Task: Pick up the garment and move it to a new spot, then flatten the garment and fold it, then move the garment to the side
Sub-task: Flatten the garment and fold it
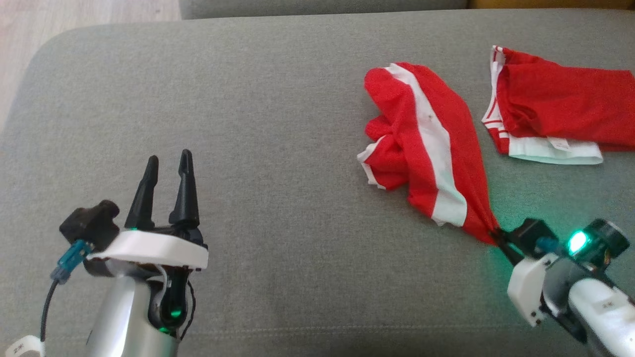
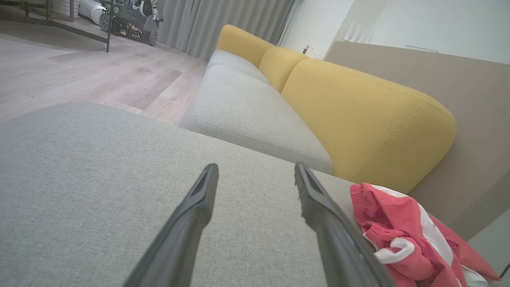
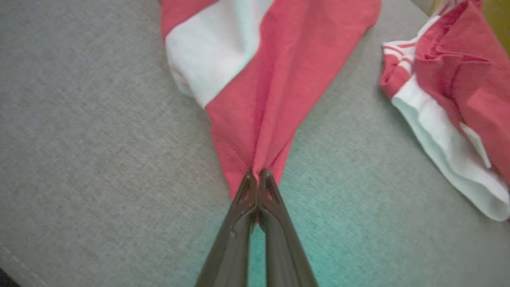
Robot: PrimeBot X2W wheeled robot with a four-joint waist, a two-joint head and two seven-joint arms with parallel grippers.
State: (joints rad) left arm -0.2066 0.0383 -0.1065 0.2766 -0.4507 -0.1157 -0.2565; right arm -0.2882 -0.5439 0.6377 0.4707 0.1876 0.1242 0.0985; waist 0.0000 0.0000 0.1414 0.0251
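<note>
A red garment with a white stripe [image 1: 421, 144] lies crumpled on the grey cushion, right of centre. My right gripper [image 1: 495, 234] is shut on its near corner, and the cloth bunches into a point at the fingertips [image 3: 258, 175]. From the right wrist view the garment [image 3: 275, 71] fans out away from the pinch. My left gripper [image 1: 167, 161] stands open over bare cushion at the lower left, far from the cloth. The left wrist view has its open gripper [image 2: 255, 169] with the garment [image 2: 402, 231] off to the right.
A second red and white garment [image 1: 555, 109] lies at the far right of the grey cushion [image 1: 248, 124]. A yellow sofa back [image 2: 358, 107] and another grey seat [image 2: 247, 107] stand beyond. Wooden floor [image 1: 30, 29] lies past the cushion's left edge.
</note>
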